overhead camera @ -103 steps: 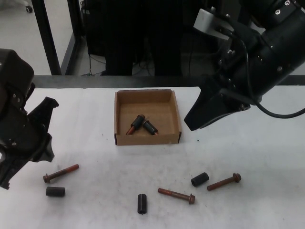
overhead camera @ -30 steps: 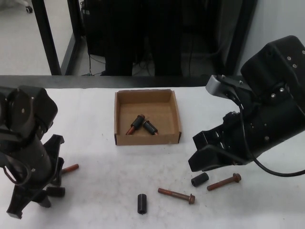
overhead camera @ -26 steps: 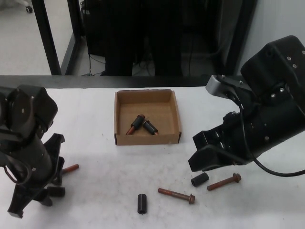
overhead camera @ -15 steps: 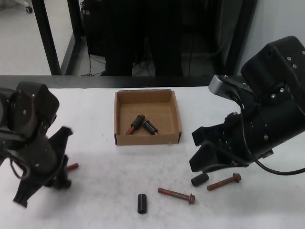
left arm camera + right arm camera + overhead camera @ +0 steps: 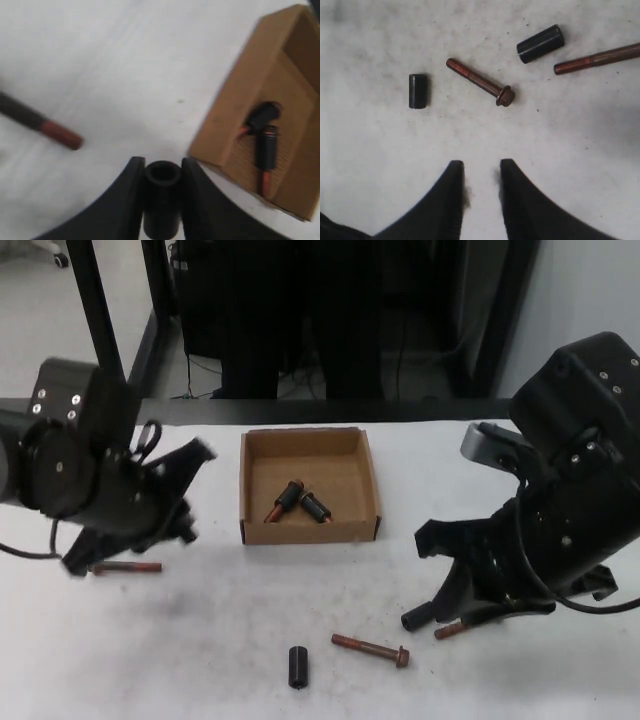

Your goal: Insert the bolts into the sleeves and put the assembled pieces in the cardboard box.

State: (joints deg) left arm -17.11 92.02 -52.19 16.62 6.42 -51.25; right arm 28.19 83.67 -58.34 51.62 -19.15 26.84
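My left gripper (image 5: 161, 161) is shut on a black sleeve (image 5: 161, 200), held above the table just left of the cardboard box (image 5: 310, 530). Two assembled pieces (image 5: 298, 500) lie inside the box (image 5: 225, 120). A rusty bolt (image 5: 125, 567) lies on the table under the left arm, and its tip (image 5: 60, 135) shows in the left wrist view. My right gripper (image 5: 479, 172) is open with nothing between its fingers. Beyond it lie a sleeve (image 5: 418, 90), a bolt (image 5: 480, 82), a second sleeve (image 5: 540, 44) and another bolt (image 5: 597, 57).
The right arm (image 5: 560, 530) hangs low over the near right of the white table, partly covering a sleeve (image 5: 418, 615) and a bolt (image 5: 462, 626). A loose sleeve (image 5: 298, 666) and bolt (image 5: 370, 648) lie near the front middle. Dark frame posts stand behind the bench.
The left arm closed on the near-left sleeve, lifted it and swung toward the box. The left bolt shifted on the table. The right arm moved down and nearer, over the right sleeve and bolt.
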